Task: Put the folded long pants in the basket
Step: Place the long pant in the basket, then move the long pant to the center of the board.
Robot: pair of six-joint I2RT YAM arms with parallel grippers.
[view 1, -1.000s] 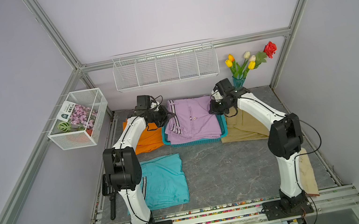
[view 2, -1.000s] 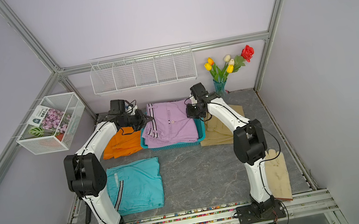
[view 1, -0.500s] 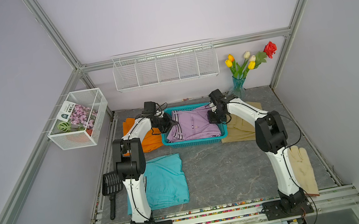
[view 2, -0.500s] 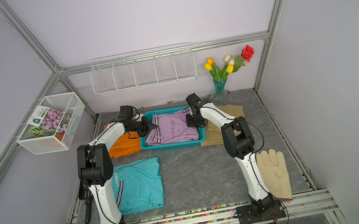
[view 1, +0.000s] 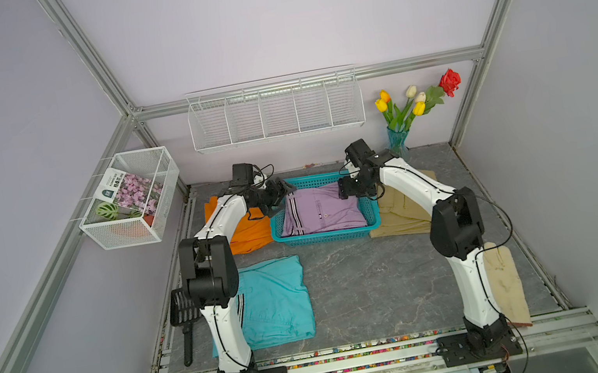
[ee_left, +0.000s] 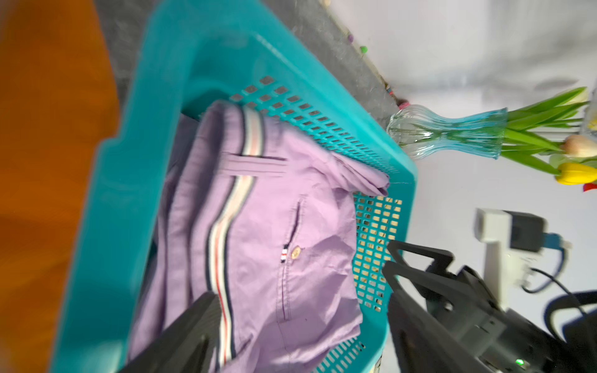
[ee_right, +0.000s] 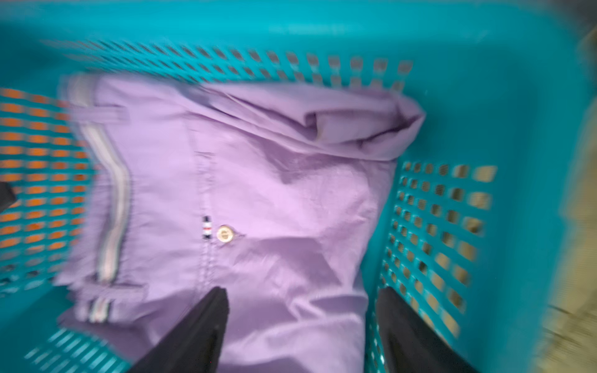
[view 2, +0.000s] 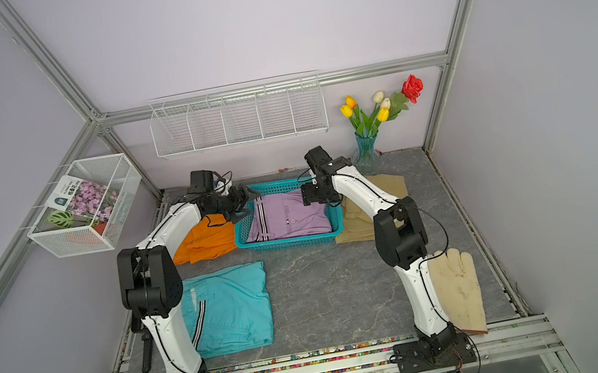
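The lilac long pants (view 1: 320, 212) (view 2: 288, 220) lie folded inside the turquoise basket (view 1: 322, 237) (view 2: 286, 243), striped waistband toward the left wall. My left gripper (view 1: 284, 195) (ee_left: 298, 284) hovers open over the basket's far left corner with nothing between its fingers. Over the far right part of the basket my right gripper (view 1: 345, 192) (ee_right: 302, 292) is open too, just above the lilac cloth (ee_right: 274, 200). Orange pants (view 1: 251, 232) lie left of the basket, khaki pants (view 1: 400, 211) lie right of it, and turquoise pants (view 1: 273, 302) lie at the front left.
A glass vase of tulips (view 1: 398, 140) stands at the back right, close to my right arm. A cream glove (view 2: 456, 288) lies at the front right and a black scoop (view 1: 183, 313) at the front left. White wire baskets (view 1: 274, 111) hang on the walls.
The lilac pants came down from above the basket into it. Both grippers, shut on the cloth before, have opened and let it go.
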